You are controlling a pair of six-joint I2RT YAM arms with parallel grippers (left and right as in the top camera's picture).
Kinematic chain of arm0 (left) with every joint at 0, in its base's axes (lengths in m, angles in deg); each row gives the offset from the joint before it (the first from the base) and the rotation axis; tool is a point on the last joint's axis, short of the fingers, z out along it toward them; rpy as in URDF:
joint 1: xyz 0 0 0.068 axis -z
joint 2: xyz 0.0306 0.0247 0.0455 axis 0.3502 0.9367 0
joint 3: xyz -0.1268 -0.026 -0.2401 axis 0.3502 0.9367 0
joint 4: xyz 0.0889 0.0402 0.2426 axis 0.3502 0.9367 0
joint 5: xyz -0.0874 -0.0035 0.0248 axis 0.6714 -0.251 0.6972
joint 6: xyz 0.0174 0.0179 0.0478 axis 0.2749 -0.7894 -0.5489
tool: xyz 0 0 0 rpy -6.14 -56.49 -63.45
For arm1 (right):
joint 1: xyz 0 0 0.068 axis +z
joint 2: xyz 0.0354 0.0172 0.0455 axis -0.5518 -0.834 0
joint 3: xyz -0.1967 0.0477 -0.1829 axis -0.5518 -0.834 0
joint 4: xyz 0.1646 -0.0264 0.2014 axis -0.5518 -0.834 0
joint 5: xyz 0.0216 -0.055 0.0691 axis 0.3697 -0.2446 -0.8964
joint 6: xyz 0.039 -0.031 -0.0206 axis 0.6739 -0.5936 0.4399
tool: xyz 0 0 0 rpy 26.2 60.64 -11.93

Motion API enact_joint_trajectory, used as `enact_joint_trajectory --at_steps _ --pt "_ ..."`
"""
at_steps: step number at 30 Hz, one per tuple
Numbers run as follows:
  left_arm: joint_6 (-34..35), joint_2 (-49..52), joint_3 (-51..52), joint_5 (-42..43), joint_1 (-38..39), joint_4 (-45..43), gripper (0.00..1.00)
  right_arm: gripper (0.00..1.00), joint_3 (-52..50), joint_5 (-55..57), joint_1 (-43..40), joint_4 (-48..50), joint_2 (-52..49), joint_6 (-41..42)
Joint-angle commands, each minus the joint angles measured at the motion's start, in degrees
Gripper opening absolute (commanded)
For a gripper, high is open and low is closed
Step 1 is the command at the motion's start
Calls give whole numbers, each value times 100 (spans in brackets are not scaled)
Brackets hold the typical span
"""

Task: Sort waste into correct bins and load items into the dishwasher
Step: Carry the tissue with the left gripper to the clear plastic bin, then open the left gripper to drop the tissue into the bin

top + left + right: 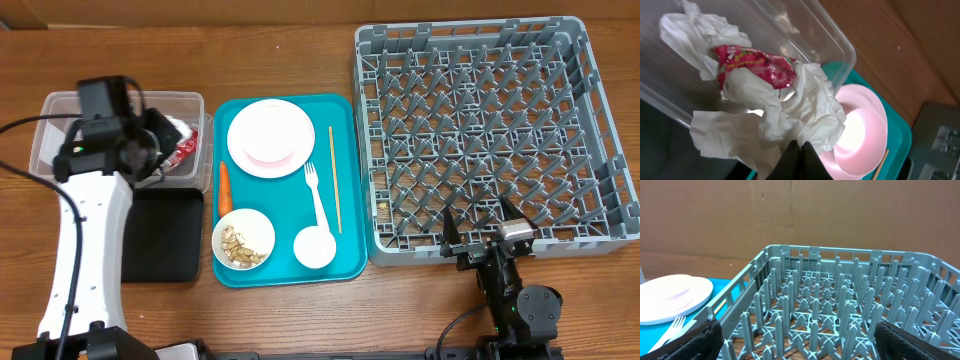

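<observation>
Left gripper (800,152): fingers together, it seems pinching the napkin (800,105) by its edge, above the tub (835,40).
Napkin: hangs across the tub rim, so it is lifted, not yet dropped.
Tub: holds the wrapper (755,65); dry waste goes here.
Right gripper (481,226): jaws wide apart, empty, at the near edge of the rack (470,28).
Dishes: plate (270,138), bowls (243,240) and fork (315,190) lie on the tray (285,215), not loaded.

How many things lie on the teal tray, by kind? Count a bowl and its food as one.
plate: 1
bowl: 2
cup: 1
fork: 1
chopstick: 1
carrot: 1
Total: 7
</observation>
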Motion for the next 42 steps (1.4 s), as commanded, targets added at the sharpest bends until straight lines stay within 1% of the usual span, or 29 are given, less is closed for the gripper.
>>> enact_joint_trajectory --at_steps 1,7,14,18,19,23,25,28,30,32,38,40,42 --pt "223 -131 -87 52 -245 -205 4 100 -61 4 31 22 57 -39" --pt "382 -131 -83 -688 -262 -256 4 100 -61 4 31 22 57 -39" --pt "1038 -129 -81 -1941 -262 -450 4 100 -61 4 31 22 57 -39" --pt "1467 -72 -79 -2251 -262 -557 4 100 -61 4 31 22 57 -39" --pt "1467 -31 -79 -2273 -262 -605 4 100 -61 4 31 22 57 -39" --pt "1460 295 -76 -3307 -267 -588 4 100 -61 4 31 22 57 -39" --pt "1462 540 -76 -3560 -269 -634 4 100 -61 4 31 22 57 -39" --pt "1462 898 -76 -3532 -269 -883 4 100 -61 4 31 22 57 -37" --pt "1460 1169 -76 -3536 -269 -1113 6 100 -61 4 31 22 57 -39" --pt "1458 1458 -76 -3558 -273 -1307 4 100 -61 4 31 22 57 -37" --pt "1460 1952 -76 -3554 -363 -1606 4 100 -61 4 31 22 57 -39" --pt "1460 2031 -76 -3554 -413 -1650 9 100 -61 4 31 22 57 -39" --pt "1460 2033 -76 -3547 -442 -1648 12 100 -61 4 31 22 57 -39"
